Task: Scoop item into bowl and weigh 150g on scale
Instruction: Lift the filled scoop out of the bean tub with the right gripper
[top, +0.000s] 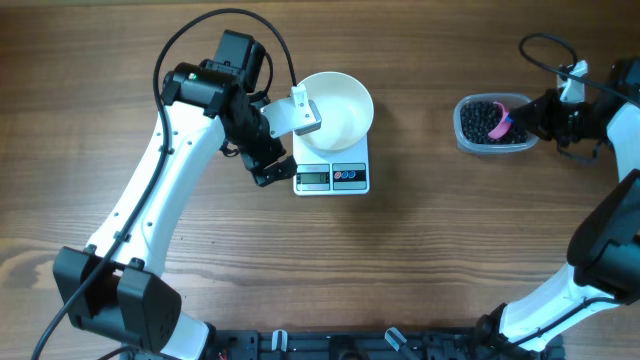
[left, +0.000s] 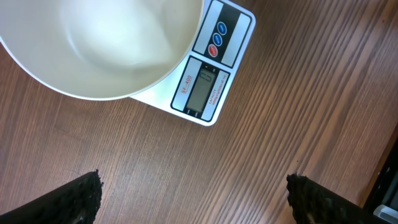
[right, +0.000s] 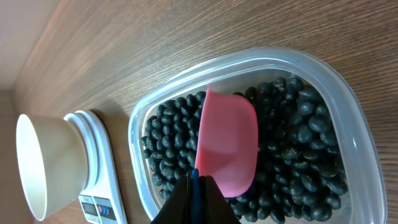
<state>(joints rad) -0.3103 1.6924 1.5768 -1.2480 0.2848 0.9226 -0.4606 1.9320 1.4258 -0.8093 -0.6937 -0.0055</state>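
The overhead camera looks straight down from high up and takes in the whole bench (top: 420, 260). The left wrist camera faces down, close above the bowl (left: 106, 50) and scale (left: 205, 81). The right wrist camera sits very near the tub (right: 348, 87) and scoop (right: 227, 143). Bowl and scale lie far off at its left edge, so all three views share them.

Bare table (top: 415, 200) lay between the scale (top: 332, 177) and the clear tub (top: 492, 123), open for a gripper to cross. The left gripper (top: 272, 168) hung spread just beside the scale's left edge, and the right gripper (right: 196, 186) held a pink scoop (right: 227, 146) that blocked the tub's middle.
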